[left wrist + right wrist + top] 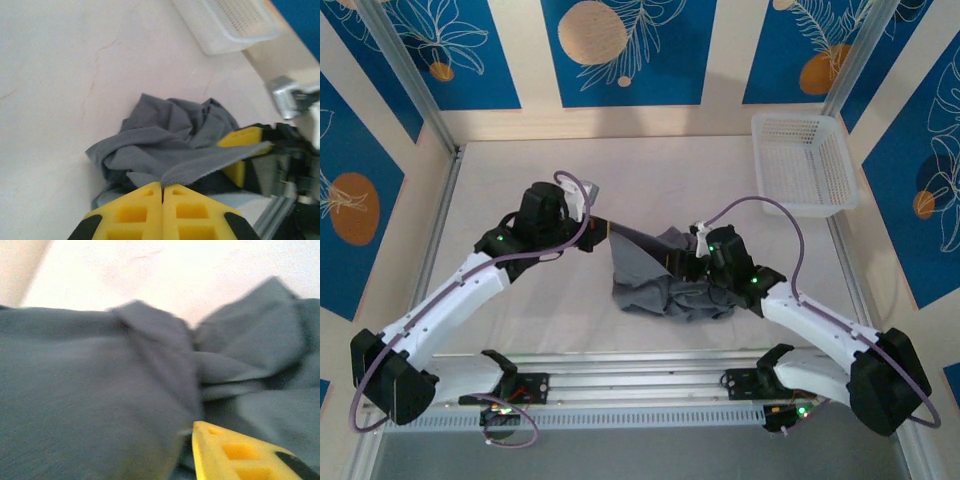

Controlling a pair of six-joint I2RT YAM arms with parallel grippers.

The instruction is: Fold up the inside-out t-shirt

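Though a heap from above, t-shirt point(165, 135) hem pinched in left gripper point(162, 189).

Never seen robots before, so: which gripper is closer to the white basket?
Right. The right gripper is at the t-shirt, left of the basket and nearer the bases; the left gripper, pinching the t-shirt's edge, is farther left.

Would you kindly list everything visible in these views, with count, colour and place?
t-shirt: one, slate grey, crumpled mid-table
basket: one, white, far right corner of the table
table: one, pale cream, under everything
left claw: one, yellow fingers, shut on the t-shirt's edge
right claw: one, yellow fingers, at the t-shirt's right side, grip unclear
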